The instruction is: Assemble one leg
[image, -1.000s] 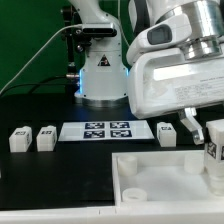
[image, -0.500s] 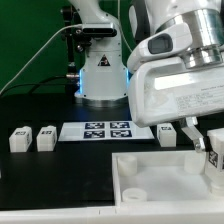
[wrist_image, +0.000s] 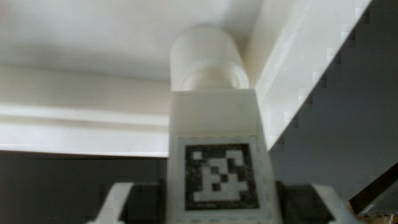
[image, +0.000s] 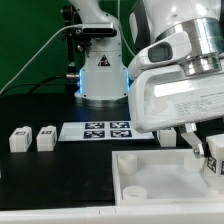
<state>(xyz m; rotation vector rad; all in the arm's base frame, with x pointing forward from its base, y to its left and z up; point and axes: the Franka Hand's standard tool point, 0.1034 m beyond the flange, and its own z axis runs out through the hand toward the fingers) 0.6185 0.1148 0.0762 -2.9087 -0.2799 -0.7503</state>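
The tool is pinching the tagged leg. It's needing, I'd say, a straight, centred approach onto the white panel, no tilting.

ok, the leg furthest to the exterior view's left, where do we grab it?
Probably pinch that leftmost leg across its two flat sides, coming straight down. It sits low, tag on top, with a gap to its neighbour leg for a finger. The gripper holds another leg now.

Ext. facing arm base, wrist tight on leg
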